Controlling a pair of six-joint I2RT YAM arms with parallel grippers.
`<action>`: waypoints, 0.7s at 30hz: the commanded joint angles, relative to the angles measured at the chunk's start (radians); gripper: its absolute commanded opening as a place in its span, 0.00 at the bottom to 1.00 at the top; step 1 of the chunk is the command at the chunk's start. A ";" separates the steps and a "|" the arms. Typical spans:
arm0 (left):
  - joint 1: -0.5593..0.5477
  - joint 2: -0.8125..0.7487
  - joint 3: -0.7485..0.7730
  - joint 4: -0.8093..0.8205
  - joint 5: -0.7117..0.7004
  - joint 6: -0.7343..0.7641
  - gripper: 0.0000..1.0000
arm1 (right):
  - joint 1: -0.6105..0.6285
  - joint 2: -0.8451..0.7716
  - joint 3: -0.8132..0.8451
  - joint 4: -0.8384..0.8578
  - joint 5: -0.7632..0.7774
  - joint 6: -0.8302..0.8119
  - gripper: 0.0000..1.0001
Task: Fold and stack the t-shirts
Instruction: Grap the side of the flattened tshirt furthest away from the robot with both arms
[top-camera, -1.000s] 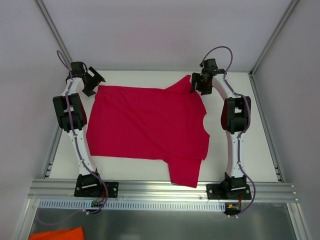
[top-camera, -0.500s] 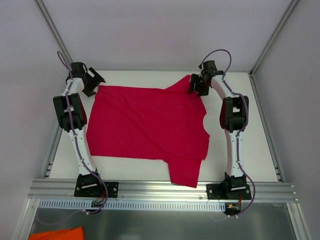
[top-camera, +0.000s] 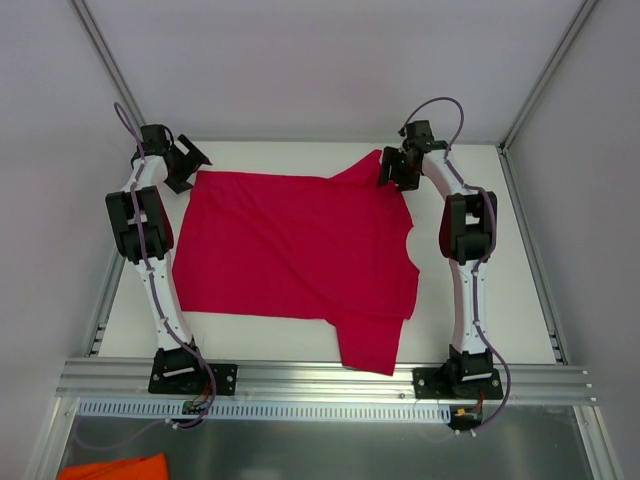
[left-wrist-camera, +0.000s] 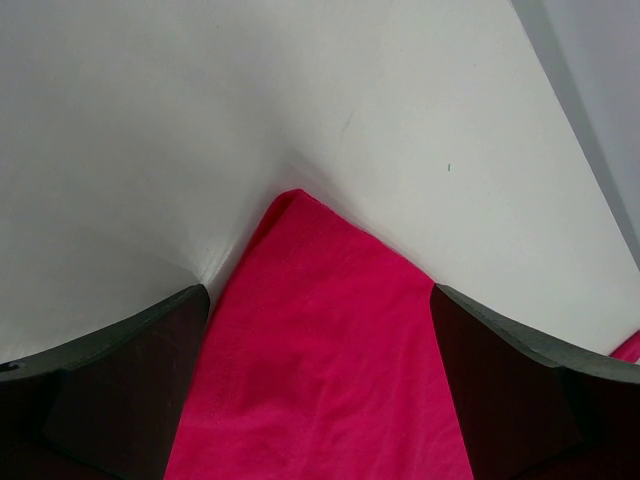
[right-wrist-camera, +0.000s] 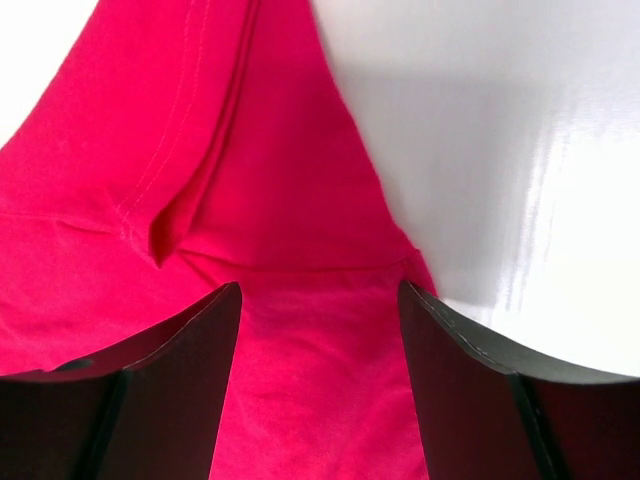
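Observation:
A crimson-red t-shirt (top-camera: 295, 250) lies spread flat on the white table, its collar toward the right and one sleeve hanging toward the front edge. My left gripper (top-camera: 190, 166) is open at the shirt's far left corner; in the left wrist view the red corner (left-wrist-camera: 320, 350) lies between my dark fingers (left-wrist-camera: 110, 390). My right gripper (top-camera: 392, 172) is open over the far sleeve; in the right wrist view the sleeve fabric and its seam (right-wrist-camera: 310, 330) lie between my fingers (right-wrist-camera: 480, 400).
An orange cloth (top-camera: 112, 468) lies below the table's front rail (top-camera: 320, 378) at the bottom left. Metal frame posts stand at the far corners. White table surface (top-camera: 510, 280) shows to the right of the shirt.
My right gripper has shifted slightly left onto the far sleeve. The left gripper and the shirt have not visibly moved.

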 joint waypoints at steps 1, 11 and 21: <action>0.010 -0.001 0.024 -0.013 0.026 0.016 0.96 | -0.007 -0.039 0.038 0.021 0.067 -0.019 0.68; 0.019 -0.007 0.028 -0.016 0.033 0.026 0.96 | -0.009 -0.028 0.068 0.025 0.123 -0.038 0.68; 0.020 0.025 0.054 -0.030 0.057 0.017 0.93 | -0.010 -0.030 0.103 0.011 0.183 -0.078 0.68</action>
